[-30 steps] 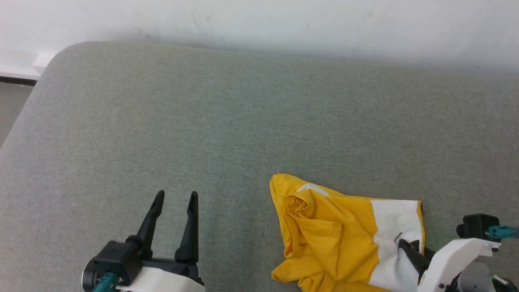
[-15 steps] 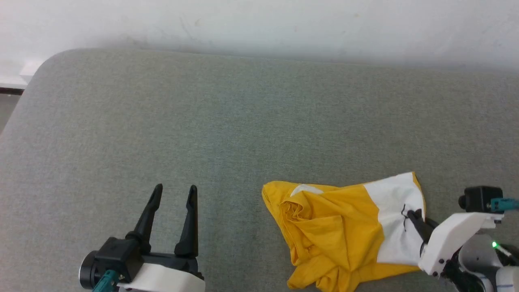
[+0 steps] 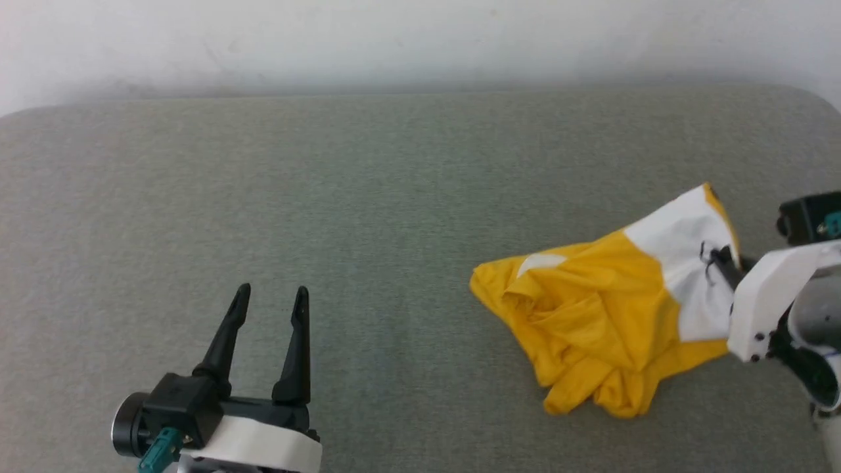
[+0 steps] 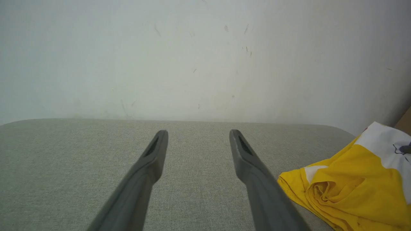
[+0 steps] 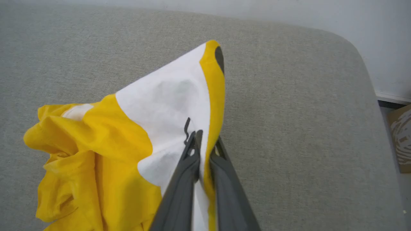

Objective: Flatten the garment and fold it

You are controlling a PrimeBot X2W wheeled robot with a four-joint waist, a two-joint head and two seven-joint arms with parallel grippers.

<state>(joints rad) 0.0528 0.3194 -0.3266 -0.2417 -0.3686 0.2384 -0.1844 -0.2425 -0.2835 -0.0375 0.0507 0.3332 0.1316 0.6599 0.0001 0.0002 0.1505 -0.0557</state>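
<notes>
The garment (image 3: 604, 309) is a bright yellow T-shirt with a white printed patch, crumpled on the grey cushioned surface at the right. My right gripper (image 3: 717, 261) is shut on its white patch near a yellow edge, lifting that part into a peak while the rest trails on the surface. In the right wrist view the fingers (image 5: 183, 173) pinch the garment (image 5: 96, 154) cloth between them. My left gripper (image 3: 269, 299) stands open at the lower left, well clear of the shirt. In the left wrist view my left gripper (image 4: 198, 136) holds nothing, and the garment (image 4: 353, 189) lies at the right.
The grey cushioned surface (image 3: 328, 197) spreads wide to the left and behind the shirt, ending at a white wall (image 3: 420, 39). Its rounded right corner (image 5: 346, 41) lies close to my right gripper, with a brown box (image 5: 399, 138) beyond the edge.
My right gripper shut on the white patch and raised it up and away, dragging the shirt after it. The head camera has turned right. The left gripper stayed open.
</notes>
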